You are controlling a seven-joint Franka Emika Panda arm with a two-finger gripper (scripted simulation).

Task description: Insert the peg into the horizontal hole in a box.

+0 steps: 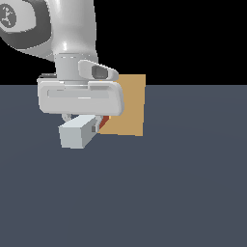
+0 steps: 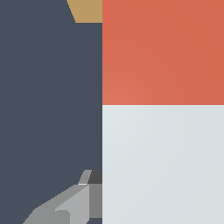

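In the exterior view the peg [image 1: 77,134] hangs just above the floor, its pale grey-white end nearest the camera and its red end [image 1: 103,121] pointing at the box [image 1: 128,106]. The tan-orange box stands upright right behind the red end. The hole is hidden by the gripper and the peg. My gripper [image 1: 89,124] is shut on the peg from above. The peg [image 2: 162,166] fills half of the wrist view, pale below and red above, with one grey finger [image 2: 76,201] against its side and a sliver of the box [image 2: 87,11] beyond it.
The dark blue-grey floor [image 1: 169,193] spreads around the box and under the peg. The white arm [image 1: 67,29] rises over the exterior view's left side. Nothing else shows.
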